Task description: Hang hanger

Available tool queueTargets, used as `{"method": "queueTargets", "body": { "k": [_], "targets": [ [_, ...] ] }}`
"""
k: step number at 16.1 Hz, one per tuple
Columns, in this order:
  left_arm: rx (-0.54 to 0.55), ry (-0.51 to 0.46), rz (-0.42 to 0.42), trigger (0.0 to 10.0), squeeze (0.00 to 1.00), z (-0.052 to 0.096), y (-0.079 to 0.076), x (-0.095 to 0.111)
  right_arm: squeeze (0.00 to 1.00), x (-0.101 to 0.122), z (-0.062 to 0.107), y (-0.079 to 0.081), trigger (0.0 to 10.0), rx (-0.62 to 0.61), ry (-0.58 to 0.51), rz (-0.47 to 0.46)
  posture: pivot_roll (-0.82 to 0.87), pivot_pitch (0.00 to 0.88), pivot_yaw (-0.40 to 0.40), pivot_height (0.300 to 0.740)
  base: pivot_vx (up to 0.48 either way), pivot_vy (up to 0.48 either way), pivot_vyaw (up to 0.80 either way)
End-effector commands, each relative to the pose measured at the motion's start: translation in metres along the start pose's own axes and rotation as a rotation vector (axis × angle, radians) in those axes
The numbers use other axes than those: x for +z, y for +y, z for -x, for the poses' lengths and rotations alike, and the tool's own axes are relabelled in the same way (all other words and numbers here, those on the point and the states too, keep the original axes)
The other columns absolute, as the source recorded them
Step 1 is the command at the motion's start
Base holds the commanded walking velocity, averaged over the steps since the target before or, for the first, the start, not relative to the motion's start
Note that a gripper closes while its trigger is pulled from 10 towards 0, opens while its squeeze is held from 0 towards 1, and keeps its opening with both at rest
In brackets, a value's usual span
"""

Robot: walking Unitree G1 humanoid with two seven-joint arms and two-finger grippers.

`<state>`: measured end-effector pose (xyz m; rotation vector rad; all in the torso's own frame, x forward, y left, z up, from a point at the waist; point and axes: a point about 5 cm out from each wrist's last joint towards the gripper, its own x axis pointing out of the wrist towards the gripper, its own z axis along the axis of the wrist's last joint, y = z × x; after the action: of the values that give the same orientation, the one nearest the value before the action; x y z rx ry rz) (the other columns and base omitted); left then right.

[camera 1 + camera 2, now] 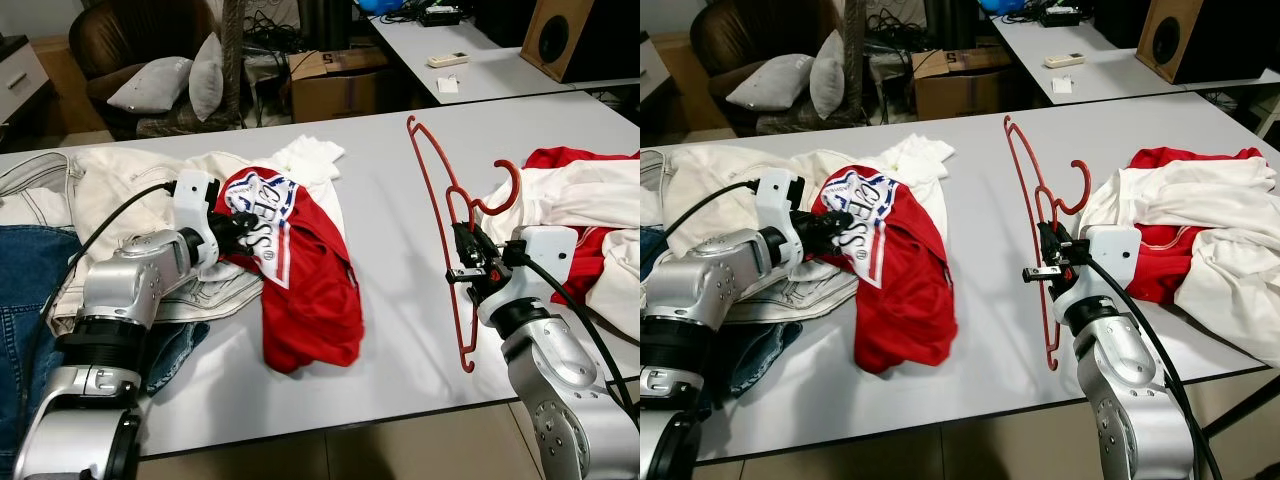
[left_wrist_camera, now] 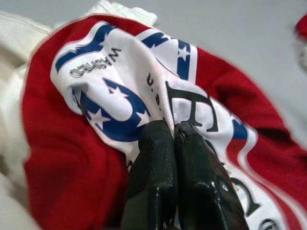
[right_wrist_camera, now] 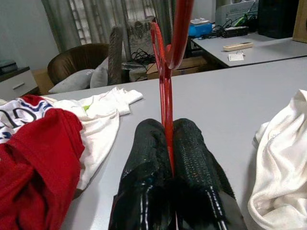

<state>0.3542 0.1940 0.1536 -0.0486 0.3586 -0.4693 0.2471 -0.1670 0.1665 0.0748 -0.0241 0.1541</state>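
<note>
Between right tool (image 3: 169, 143) fingers, thin red hanger (image 1: 447, 215)

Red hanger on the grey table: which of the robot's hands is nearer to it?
The right. The right hand is shut on the red hanger, gripping its bar. The left hand is across the table, pinching the red T-shirt.
</note>
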Motion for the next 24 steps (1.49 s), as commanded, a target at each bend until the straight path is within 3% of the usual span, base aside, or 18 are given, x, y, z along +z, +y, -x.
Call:
{"method": "queueTargets", "body": {
  "k": [1, 3, 4, 5, 6, 7, 8, 10, 11, 12, 14, 16, 19, 20, 21, 23, 24],
  "targets": [
    [0.128, -0.045, -0.245, 0.0, 0.0, 0.002, 0.019, 0.03, 0.0, 0.005, -0.004, 0.001, 10.0, 0.004, -0.015, 0.011, -0.01, 0.0, 0.094, 0.74, 0.0, 0.0, 0.0],
    [0.215, -0.152, -0.398, 0.0, 0.0, 0.004, 0.027, 0.066, 0.0, 0.008, -0.007, 0.001, 10.0, 0.004, -0.026, 0.016, -0.01, 0.0, 0.094, 0.74, 0.0, 0.0, 0.0],
    [0.164, -0.368, -0.543, 0.0, 0.0, 0.012, 0.012, 0.118, 0.0, 0.013, -0.008, 0.001, 10.0, 0.004, -0.046, 0.018, -0.02, 0.0, 0.092, 0.74, 0.0, 0.0, 0.0],
    [0.084, -0.53, -0.6, 0.0, 0.0, 0.021, -0.005, 0.149, 0.0, 0.016, -0.008, 0.0, 10.0, 0.0, -0.064, 0.014, -0.02, 0.0, 0.092, 0.74, 0.0, 0.0, 0.0],
    [-0.394, -0.858, -0.637, 0.0, 0.0, 0.053, -0.064, 0.195, 0.0, 0.024, -0.008, -0.003, 10.0, -0.031, -0.118, -0.015, -0.02, 0.0, 0.091, 0.74, 0.0, 0.0, 0.0],
    [-0.548, -0.8, -0.656, 0.0, 0.0, 0.054, -0.075, 0.186, 0.0, 0.025, -0.008, -0.004, 10.0, -0.04, -0.13, -0.024, -0.02, 0.0, 0.092, 0.74, 0.0, 0.0, 0.0],
    [-0.627, -0.647, -0.692, 0.0, 0.0, 0.048, -0.076, 0.162, 0.0, 0.026, -0.008, -0.004, 10.0, -0.04, -0.135, -0.027, -0.02, 0.0, 0.096, 0.74, 0.0, 0.0, 0.0],
    [-0.74, -0.278, -0.722, 0.0, 0.0, 0.039, -0.059, 0.089, 0.0, 0.026, -0.007, -0.002, 10.0, -0.034, -0.143, -0.032, -0.03, 0.0, 0.098, 0.74, 0.0, 0.0, 0.0],
    [-0.698, -0.086, -0.741, 0.0, 0.0, 0.042, -0.038, 0.06, 0.0, 0.024, -0.006, 0.0, 10.0, -0.028, -0.132, -0.034, -0.02, 0.0, 0.098, 0.74, 0.0, 0.0, 0.0],
    [-0.654, -0.019, -0.762, 0.0, 0.0, 0.043, -0.027, 0.052, 0.0, 0.023, -0.005, 0.0, 10.0, -0.024, -0.126, -0.034, -0.02, 0.0, 0.098, 0.74, 0.0, 0.0, 0.0],
    [-0.382, 0.129, -0.836, 0.0, 0.0, 0.052, 0.019, 0.038, 0.0, 0.015, -0.005, 0.005, 10.0, 0.001, -0.093, -0.024, -0.01, 0.0, 0.092, 0.74, 0.0, 0.0, 0.0],
    [-0.258, 0.215, -0.855, 0.0, 0.0, 0.063, 0.04, 0.036, 0.0, 0.012, -0.006, 0.007, 10.0, 0.013, -0.075, -0.015, -0.01, 0.0, 0.09, 0.74, 0.0, 0.0, 0.0],
    [-0.064, 0.143, -0.872, 0.0, 0.0, 0.065, 0.056, 0.054, 0.0, 0.012, -0.008, 0.007, 10.0, 0.016, -0.078, -0.02, 0.0, 0.0, 0.087, 0.74, 0.0, 0.0, 0.0],
    [0.058, -0.079, -0.785, 0.0, 0.0, 0.058, 0.054, 0.08, 0.0, 0.013, -0.009, 0.008, 10.0, 0.018, -0.082, -0.022, 0.0, 0.0, 0.09, 0.74, 0.0, 0.0, 0.0],
    [0.095, -0.162, -0.735, 0.0, 0.0, 0.055, 0.053, 0.089, 0.0, 0.013, -0.009, 0.008, 10.0, 0.017, -0.082, -0.021, 0.0, 0.0, 0.09, 0.74, 0.0, 0.0, 0.0],
    [0.052, -0.353, -0.383, 0.0, 0.0, 0.041, 0.04, 0.106, 0.0, 0.012, -0.009, 0.008, 10.0, 0.0, -0.08, -0.027, -0.01, 0.0, 0.099, 0.74, 0.0, 0.0, 0.0],
    [0.006, -0.367, -0.247, 0.0, 0.0, 0.034, 0.033, 0.108, 0.0, 0.01, -0.008, 0.009, 10.0, -0.008, -0.073, -0.03, -0.01, 0.0, 0.105, 0.74, 0.0, 0.0, 0.0]
  ]
}}
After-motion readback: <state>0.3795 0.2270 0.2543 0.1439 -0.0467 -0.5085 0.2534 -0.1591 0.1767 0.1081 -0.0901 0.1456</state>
